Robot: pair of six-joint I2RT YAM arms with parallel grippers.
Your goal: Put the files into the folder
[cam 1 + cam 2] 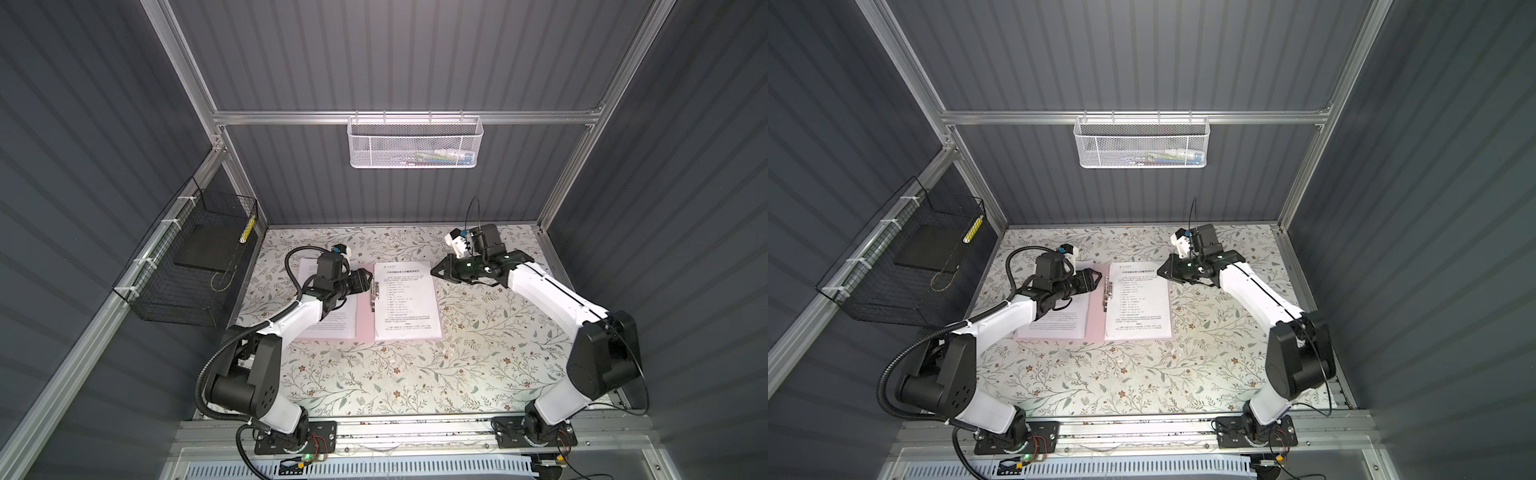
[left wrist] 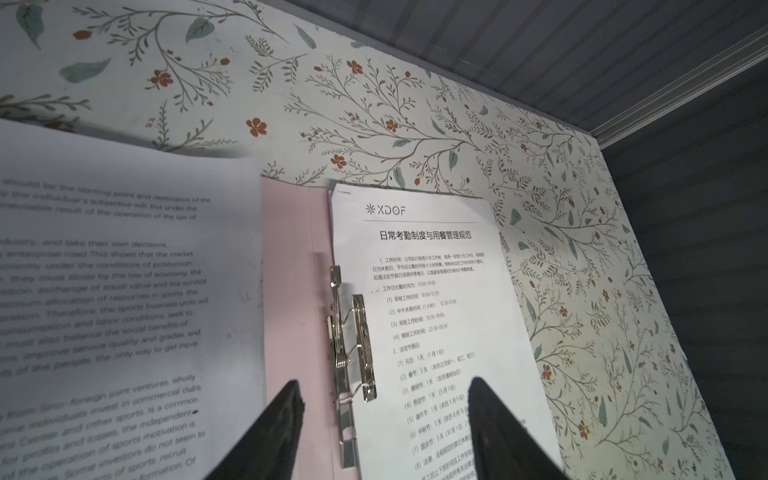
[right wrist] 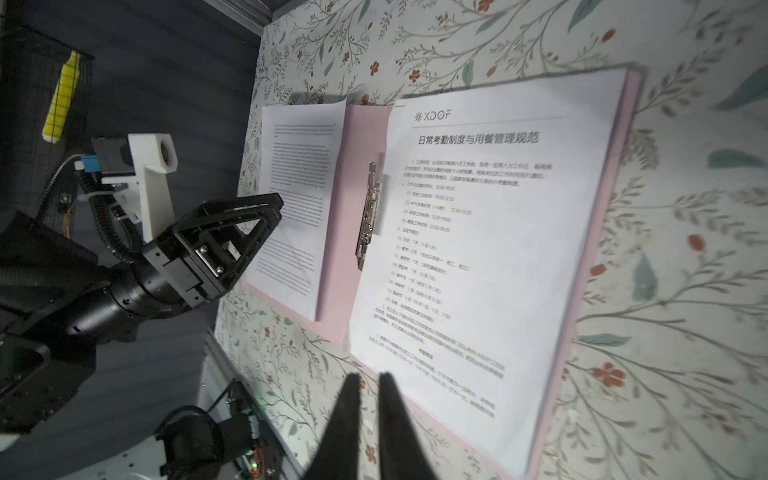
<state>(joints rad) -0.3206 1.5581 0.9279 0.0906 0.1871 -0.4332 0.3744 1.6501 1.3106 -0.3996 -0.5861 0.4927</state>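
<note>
So the pink folder [image 1: 365, 320] lay open on the floral surface [image 1: 415, 374] with the files [image 1: 405, 299] on both halves, the left tool [image 2: 383, 381] hung spread apart and empty over its clip bar [image 2: 353, 353], and the right tool [image 3: 370, 375] sat pinched together, gripping nothing, just off the folder's far right corner.
</note>
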